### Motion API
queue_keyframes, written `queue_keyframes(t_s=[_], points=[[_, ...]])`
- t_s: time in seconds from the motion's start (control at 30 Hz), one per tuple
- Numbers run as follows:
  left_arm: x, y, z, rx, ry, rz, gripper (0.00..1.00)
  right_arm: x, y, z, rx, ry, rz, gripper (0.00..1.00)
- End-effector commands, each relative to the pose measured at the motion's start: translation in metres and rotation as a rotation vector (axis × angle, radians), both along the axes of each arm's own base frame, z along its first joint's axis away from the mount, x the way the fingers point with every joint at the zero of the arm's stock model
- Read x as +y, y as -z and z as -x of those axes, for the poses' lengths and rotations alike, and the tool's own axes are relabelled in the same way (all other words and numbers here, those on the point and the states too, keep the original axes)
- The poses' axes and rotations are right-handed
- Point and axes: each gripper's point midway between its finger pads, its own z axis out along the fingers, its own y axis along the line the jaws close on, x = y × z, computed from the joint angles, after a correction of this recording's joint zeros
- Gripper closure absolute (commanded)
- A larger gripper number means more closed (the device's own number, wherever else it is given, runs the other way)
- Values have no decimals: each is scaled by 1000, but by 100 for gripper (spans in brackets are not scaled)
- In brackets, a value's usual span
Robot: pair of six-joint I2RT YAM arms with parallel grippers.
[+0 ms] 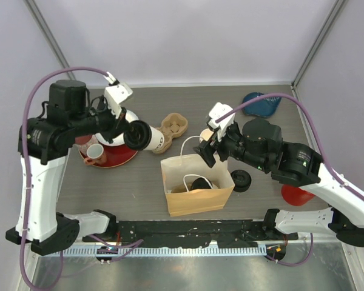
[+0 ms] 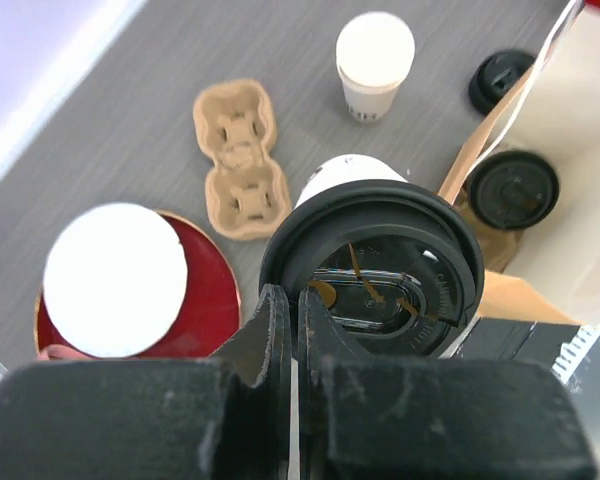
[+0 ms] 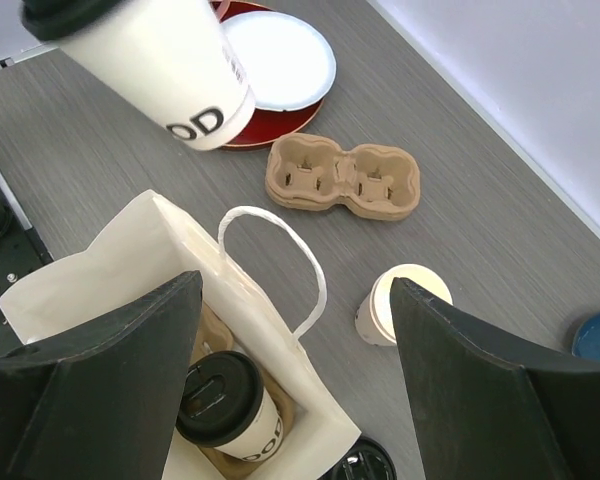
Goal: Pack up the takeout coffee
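One takeout coffee cup (image 1: pixel 150 137), white with a black lid, hangs tilted above the table left of the bag. My left gripper (image 1: pixel 126 130) is shut on its lid rim (image 2: pixel 280 262), with the fingertips (image 2: pixel 276 318) pinched together there. A second lidded cup (image 3: pixel 225 405) stands inside the open paper bag (image 1: pixel 197 197), in a cardboard holder. My right gripper (image 1: pixel 205 151) hovers open over the bag's back edge with nothing between its fingers (image 3: pixel 110 380). The bag's white handle (image 3: pixel 298 262) loops up below it.
An empty cardboard cup carrier (image 1: pixel 173 128) lies behind the bag. A lidless paper cup (image 3: pixel 400 300) stands beside it. A loose black lid (image 1: pixel 241 180) lies right of the bag. A red plate (image 1: pixel 118 157) with a white saucer and mug sits left. A blue object (image 1: pixel 261 103) lies far right.
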Motion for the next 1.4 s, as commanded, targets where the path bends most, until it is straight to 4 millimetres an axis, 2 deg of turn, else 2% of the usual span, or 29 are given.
queue_keyframes(t_s=[0.0, 0.1, 0.33, 0.53, 0.63, 0.77, 0.83, 0.9, 1.03, 1.13, 1.37], points=[[2, -23, 43, 83, -3, 47, 100, 0, -16, -5, -26, 34, -63, 19], [-3, -34, 49, 89, 22, 54, 100, 3, -15, -7, -22, 38, -57, 19], [-26, -33, 79, 131, 160, 69, 100, 0, -14, -8, -20, 57, -58, 19], [-24, -50, 111, 59, 263, 120, 100, -6, -18, -12, -22, 96, -62, 19], [-25, -43, 121, 95, 297, 128, 100, -9, -21, -14, -22, 119, -70, 19], [-34, -16, 120, 203, 333, 81, 100, -21, -28, -16, -33, 169, -92, 19], [-42, -10, 121, 226, 371, 57, 100, -23, -29, -16, -34, 177, -96, 19], [-49, -4, 123, 239, 408, 27, 100, -25, -27, -17, -29, 184, -94, 19], [-56, 18, 116, 253, 419, -92, 100, -25, -21, -16, -16, 190, -80, 19], [-58, 24, 115, 234, 433, -143, 100, -26, -18, -16, -12, 192, -73, 19], [-63, 41, 98, 214, 412, -262, 100, -25, -13, -16, -8, 188, -58, 19]])
